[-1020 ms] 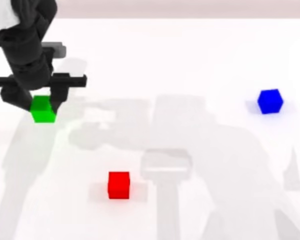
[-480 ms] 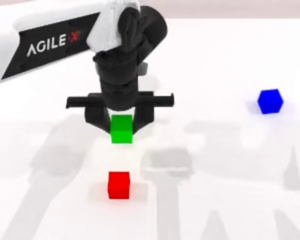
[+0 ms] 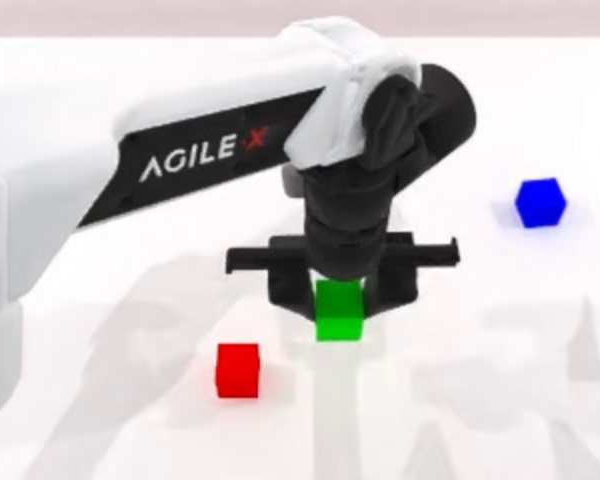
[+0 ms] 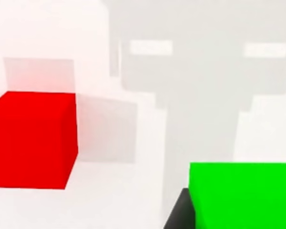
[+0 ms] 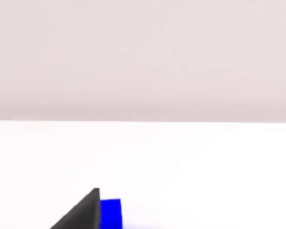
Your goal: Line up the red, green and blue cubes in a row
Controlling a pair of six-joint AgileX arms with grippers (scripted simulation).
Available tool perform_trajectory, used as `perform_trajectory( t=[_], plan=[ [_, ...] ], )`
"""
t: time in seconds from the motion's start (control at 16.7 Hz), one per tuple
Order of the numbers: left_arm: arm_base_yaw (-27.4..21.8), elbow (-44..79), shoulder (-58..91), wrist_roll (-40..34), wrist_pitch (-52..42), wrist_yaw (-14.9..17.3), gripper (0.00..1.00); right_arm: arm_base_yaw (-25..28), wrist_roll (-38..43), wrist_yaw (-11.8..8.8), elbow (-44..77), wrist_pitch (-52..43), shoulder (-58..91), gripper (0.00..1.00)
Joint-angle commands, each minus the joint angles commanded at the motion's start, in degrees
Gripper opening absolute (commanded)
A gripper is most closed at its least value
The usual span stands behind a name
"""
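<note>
"AGILE X" lettering on left arm (image 3: 195,155), left hand (image 3: 340,300) clamping green cube (image 3: 338,312).

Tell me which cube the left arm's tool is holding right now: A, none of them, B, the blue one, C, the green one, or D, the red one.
C: in the top view the left tool is shut on the green cube, while the red cube and the blue cube sit apart on the table.
</note>
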Motion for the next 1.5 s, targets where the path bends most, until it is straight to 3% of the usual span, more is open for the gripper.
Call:
perform_trajectory(
  t=[0.24,0.66,0.9,1.5],
  plan=[
    [0.1,-1.0,0.3,0.3,1.1,0.0,0.0,0.0,0.0,0.0,0.0,0.0,0.0,1.0],
    [0.1,-10.4,3.2,0.1,13.8,0.0,0.0,0.0,0.0,0.0,0.0,0.0,0.0,1.0],
    [0.0,-11.0,3.5,0.1,14.4,0.0,0.0,0.0,0.0,0.0,0.0,0.0,0.0,1.0],
    [0.0,-11.0,3.5,0.1,14.4,0.0,0.75,0.0,0.0,0.0,0.0,0.0,0.0,1.0]
  ],
)
